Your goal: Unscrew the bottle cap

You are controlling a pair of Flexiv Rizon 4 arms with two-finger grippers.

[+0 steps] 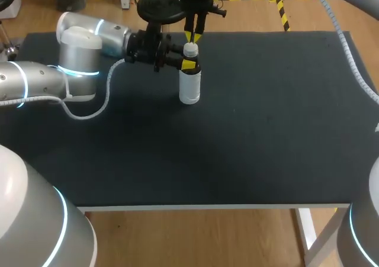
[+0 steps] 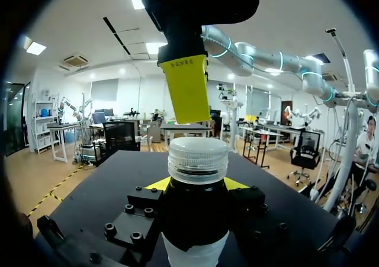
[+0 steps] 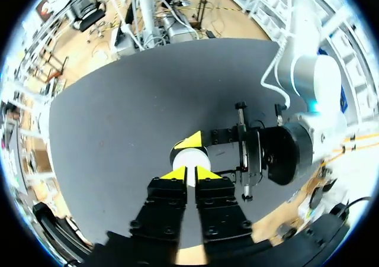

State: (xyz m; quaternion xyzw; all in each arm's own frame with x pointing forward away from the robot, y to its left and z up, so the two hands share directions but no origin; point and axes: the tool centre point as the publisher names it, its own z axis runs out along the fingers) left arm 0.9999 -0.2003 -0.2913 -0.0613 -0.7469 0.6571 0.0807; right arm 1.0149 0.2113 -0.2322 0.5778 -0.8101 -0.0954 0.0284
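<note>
A white bottle (image 1: 189, 88) with a clear ribbed cap (image 1: 190, 49) stands upright on the black table, towards the back middle. My left gripper (image 1: 188, 64) comes in level from the left and is shut on the bottle just under the cap. In the left wrist view the cap (image 2: 198, 159) rises between that gripper's yellow tips (image 2: 195, 187). My right gripper (image 1: 194, 38) hangs straight down over the cap. Its fingers (image 3: 190, 173) stand pressed close together with nothing between them, the cap (image 3: 190, 159) just beyond the tips. One right finger (image 2: 186, 89) shows a little above the cap.
The black table top (image 1: 266, 131) stretches wide to the right and towards the front edge. My left arm's white cable (image 1: 100, 104) loops over the table at the left. The right arm's hose (image 1: 349, 54) runs along the far right.
</note>
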